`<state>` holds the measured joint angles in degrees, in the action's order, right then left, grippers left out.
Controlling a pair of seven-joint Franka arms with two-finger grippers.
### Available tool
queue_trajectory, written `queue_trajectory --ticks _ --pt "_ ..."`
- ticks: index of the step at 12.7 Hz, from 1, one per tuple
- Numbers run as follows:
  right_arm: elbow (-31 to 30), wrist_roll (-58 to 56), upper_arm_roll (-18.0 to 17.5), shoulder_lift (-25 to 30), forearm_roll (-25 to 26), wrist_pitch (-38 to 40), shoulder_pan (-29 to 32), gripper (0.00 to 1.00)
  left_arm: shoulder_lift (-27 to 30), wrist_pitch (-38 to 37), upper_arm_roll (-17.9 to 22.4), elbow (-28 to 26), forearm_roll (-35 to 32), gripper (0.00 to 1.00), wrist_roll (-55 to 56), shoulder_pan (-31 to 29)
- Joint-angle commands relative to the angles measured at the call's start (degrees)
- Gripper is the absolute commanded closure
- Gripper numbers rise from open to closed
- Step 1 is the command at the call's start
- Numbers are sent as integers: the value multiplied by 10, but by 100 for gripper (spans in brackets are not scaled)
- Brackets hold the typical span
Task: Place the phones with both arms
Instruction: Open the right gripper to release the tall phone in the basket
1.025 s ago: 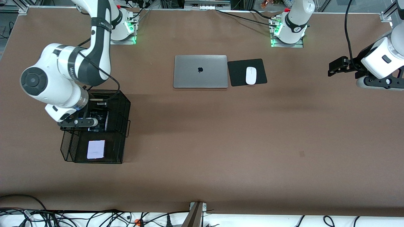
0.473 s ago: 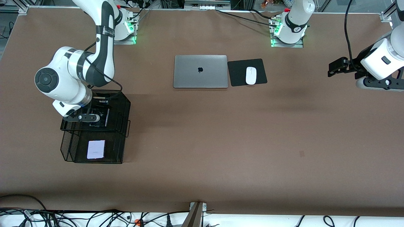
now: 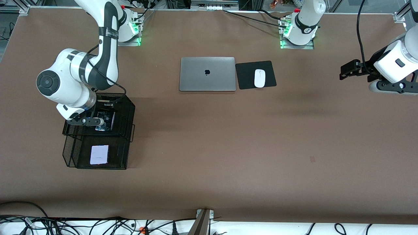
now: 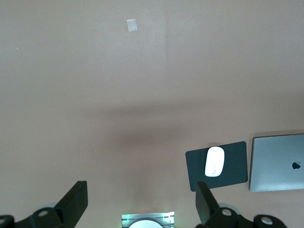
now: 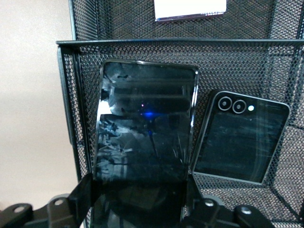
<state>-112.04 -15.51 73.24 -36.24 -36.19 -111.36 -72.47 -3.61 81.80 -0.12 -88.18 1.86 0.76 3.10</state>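
The long black glossy slab phone (image 5: 145, 126) lies flat in the upper tier of the black wire-mesh tray (image 3: 125, 107), w/ the small squarish black phone w/ twin camera lenses (image 5: 242, 142) just beside it, not touching. The small white-lavender phone (image 3: 99, 154) sits in the tray's lower tier, nearer the front camera. All three look stowed, so the job seems about done.

Right claw (image 5: 137, 190) hangs over the slab's end, fingers (image 5: 85, 190) straddling its edges w/ no visible gap. Prob. letting go, but can't tell if it's loose or gripping.

Left claw (image 4: 142, 202) hovers wide open, empty, over bare brown surface (image 3: 228, 147) at the left arm's end; that arm waits. Silver closed laptop (image 3: 207, 74) & white mouse (image 3: 259, 78) on black pad (image 3: 245, 80) sit mid-surface, well apart from the tray.
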Motion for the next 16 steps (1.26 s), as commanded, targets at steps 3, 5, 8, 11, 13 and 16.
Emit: queue_trajectory --ticks 3,5,8,11,13,16 --pt "16 -2 11 20 -8 -2 -5 1 -4 -2 2 7 -11 0 -11 -3" --pt "75 -5 14 20 -8 24 23 1 -4 -1 2 7 -12 0 -11 -3" --pt "219 -6 -5 4 -11 167 128 1 -6 -1 2 7 -12 0 -11 -4" --pt "338 -7 -70 3 -9 276 250 1 -9 -1 2 7 -12 0 -11 -4" --pt "409 -8 -136 3 -7 319 340 1 -9 -1 2 7 -12 0 -11 -4" --pt "471 -8 -187 -4 -4 355 406 1 -8 -1 3 8 -11 0 -11 -4"
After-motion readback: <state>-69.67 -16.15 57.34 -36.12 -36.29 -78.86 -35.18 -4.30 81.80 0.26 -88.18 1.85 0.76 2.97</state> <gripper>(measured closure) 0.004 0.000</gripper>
